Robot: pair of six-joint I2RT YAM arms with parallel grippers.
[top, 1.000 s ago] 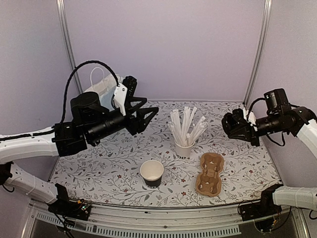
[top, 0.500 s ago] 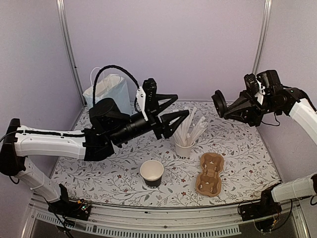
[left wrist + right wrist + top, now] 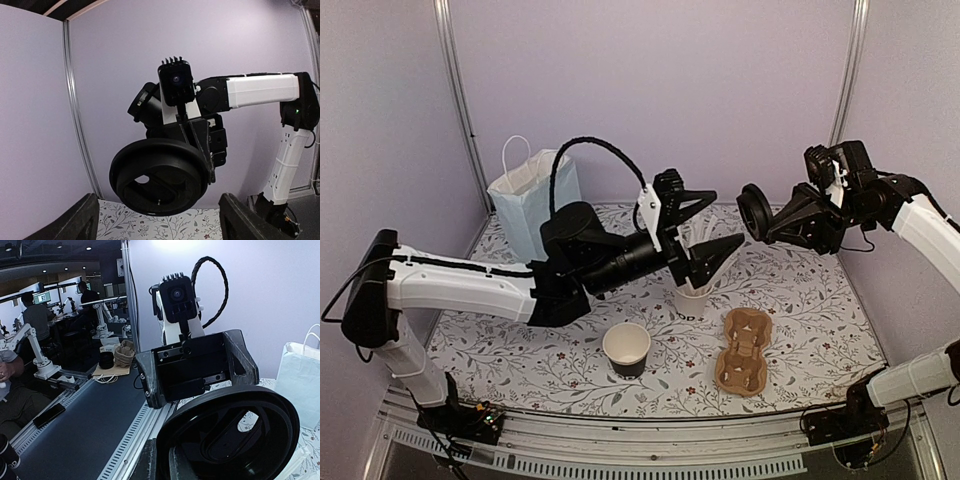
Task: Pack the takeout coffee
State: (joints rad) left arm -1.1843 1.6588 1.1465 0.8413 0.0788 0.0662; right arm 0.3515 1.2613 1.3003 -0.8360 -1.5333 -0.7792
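Observation:
The takeout coffee (image 3: 626, 348), a black cup with a white rim and no lid, stands on the table at front centre. My right gripper (image 3: 772, 216) is raised at the right and shut on a black lid (image 3: 755, 212), held on edge and facing left. The lid takes up the lower right of the right wrist view (image 3: 235, 435) and hangs in the left wrist view (image 3: 160, 175). My left gripper (image 3: 722, 220) is open and empty in mid-air over the stick cup. It points at the lid from a short gap, with its fingers (image 3: 80, 220) wide apart.
A white cup of tall wrapped sticks (image 3: 692, 298) stands just under my left gripper. A brown cardboard cup carrier (image 3: 744, 350) lies right of the coffee. A pale blue paper bag (image 3: 532, 195) stands at the back left.
My left arm has stretched up and to the right, from the back left to above the stick cup. My right arm has risen and moved left with the lid.

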